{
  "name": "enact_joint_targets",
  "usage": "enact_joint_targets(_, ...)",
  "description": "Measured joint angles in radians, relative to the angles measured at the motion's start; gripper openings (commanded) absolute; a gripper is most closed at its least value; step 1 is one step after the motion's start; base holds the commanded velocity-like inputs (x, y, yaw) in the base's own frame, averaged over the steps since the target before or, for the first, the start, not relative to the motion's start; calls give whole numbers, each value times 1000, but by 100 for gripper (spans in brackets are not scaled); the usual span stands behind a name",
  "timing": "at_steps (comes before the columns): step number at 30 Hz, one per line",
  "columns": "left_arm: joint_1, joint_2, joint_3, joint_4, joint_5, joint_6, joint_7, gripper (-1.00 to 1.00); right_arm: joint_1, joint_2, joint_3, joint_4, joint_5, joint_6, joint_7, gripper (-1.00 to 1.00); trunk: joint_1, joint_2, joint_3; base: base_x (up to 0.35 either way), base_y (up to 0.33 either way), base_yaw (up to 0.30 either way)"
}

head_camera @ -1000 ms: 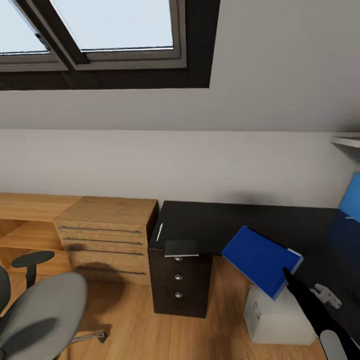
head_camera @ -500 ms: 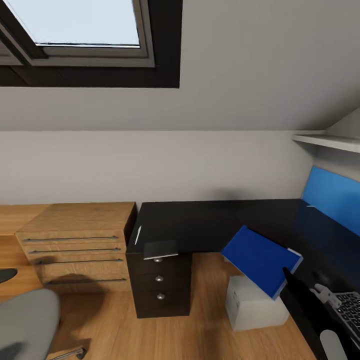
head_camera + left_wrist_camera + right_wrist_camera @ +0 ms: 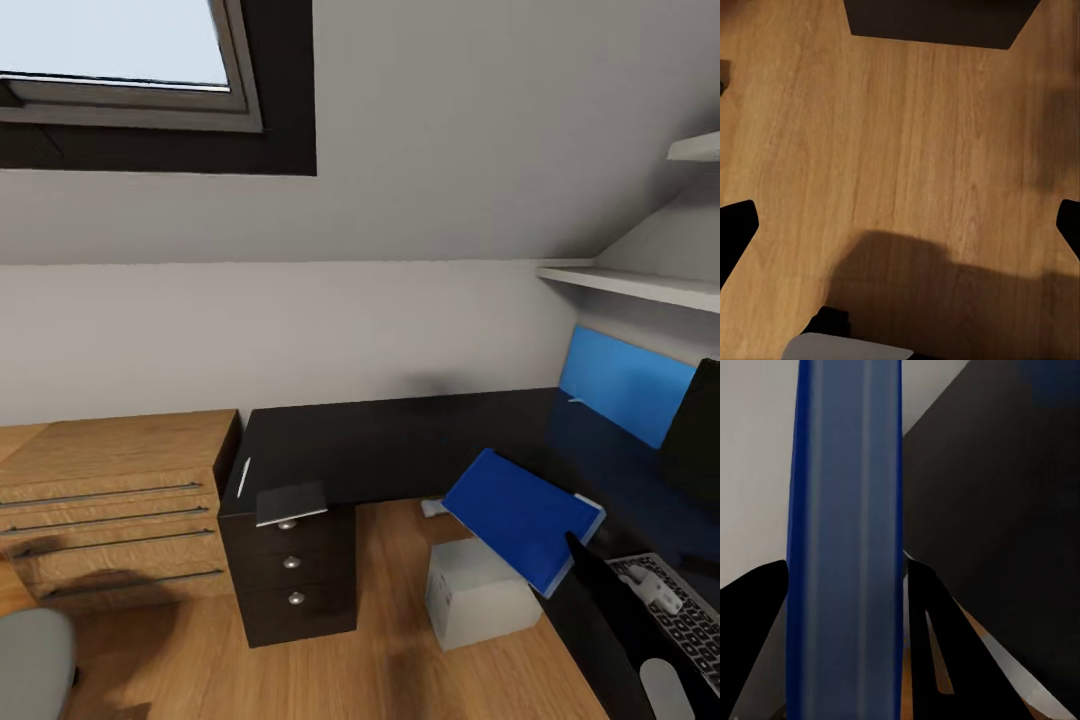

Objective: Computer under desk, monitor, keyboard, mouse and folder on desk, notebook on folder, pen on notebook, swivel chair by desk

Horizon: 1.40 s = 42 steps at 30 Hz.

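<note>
Right gripper [image 3: 844, 585] around flat blue folder [image 3: 844, 532]

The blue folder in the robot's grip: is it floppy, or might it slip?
The folder looks stiff: pinched at one edge by the right gripper, it stays flat, tilted, without sagging. Held only at one edge, it may slip or pivot between the fingers.

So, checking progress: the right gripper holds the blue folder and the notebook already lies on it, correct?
Not quite. The right gripper does hold the folder, but the notebook lies apart, on the black cabinet desk, as the head view shows.
</note>
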<state>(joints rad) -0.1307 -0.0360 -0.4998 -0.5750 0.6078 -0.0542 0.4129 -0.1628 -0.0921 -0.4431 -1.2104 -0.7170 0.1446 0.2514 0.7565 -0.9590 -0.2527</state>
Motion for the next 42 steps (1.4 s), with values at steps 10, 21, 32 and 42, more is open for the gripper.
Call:
enact_joint_targets(10,0,0,0,0,0,0,0,100,-42,15,12,-47,-15,2,-13,-100,0,0,0,0,0,-4)
enact_joint_targets(21,0,0,-1,1,0,1,0,100,-515,22,3,428,-227,-86,-298,-100,0,0,0,0,0,0)
enact_joint_targets(32,0,0,-1,1,0,2,-1,100,-560,59,8,527,-409,-128,-328,-100,0,0,0,0,0,0)
enact_joint_targets(42,0,0,-1,2,0,2,0,100,-561,121,7,568,-417,-128,-303,-100,0,0,0,0,0,0)
